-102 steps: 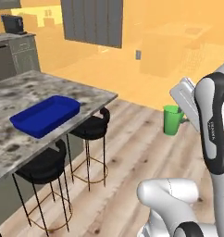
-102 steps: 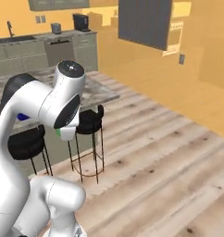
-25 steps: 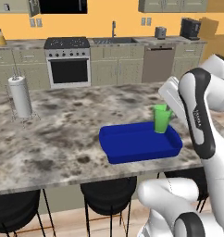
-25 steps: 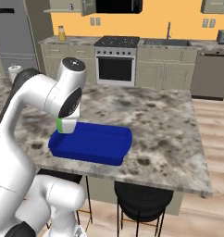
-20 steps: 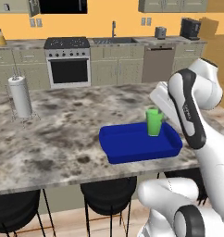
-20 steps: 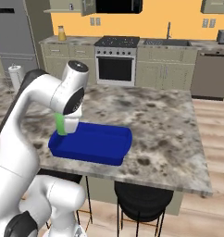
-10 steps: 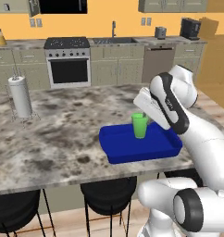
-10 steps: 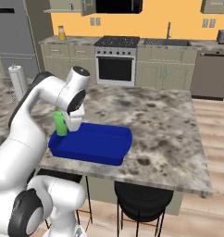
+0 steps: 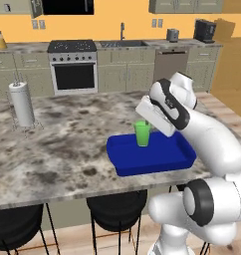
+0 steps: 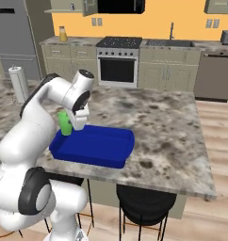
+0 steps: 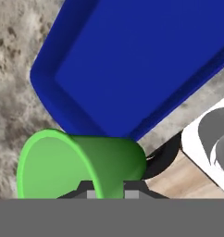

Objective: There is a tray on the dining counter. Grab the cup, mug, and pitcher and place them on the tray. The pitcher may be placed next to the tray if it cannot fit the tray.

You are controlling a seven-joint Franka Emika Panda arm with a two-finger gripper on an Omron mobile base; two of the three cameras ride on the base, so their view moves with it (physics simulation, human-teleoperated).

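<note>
The green cup (image 9: 142,133) hangs upright just over the left part of the blue tray (image 9: 157,158), and my gripper (image 9: 146,122) is shut on the cup's rim. From the right side the cup (image 10: 64,123) shows beside the hand above the tray (image 10: 99,146). Looking along the fingers, the cup (image 11: 81,164) sits between the fingertips with the tray (image 11: 132,60) below it. The tray lies on the dining counter (image 9: 58,149) near its front edge. The mug is out of view. A pitcher (image 9: 0,41) with orange liquid stands on the back counter, (image 10: 62,34) left of the stove.
A paper towel roll (image 9: 21,105) stands on the dining counter at the left. Black stools (image 9: 117,206) sit under the counter's front edge. A stove (image 9: 74,64) and cabinets line the back wall.
The arm has carried the cup slightly leftward, from above the tray's middle to above its left part. Five seconds ago the base faced the counter's end; the whole view has since swung round.
</note>
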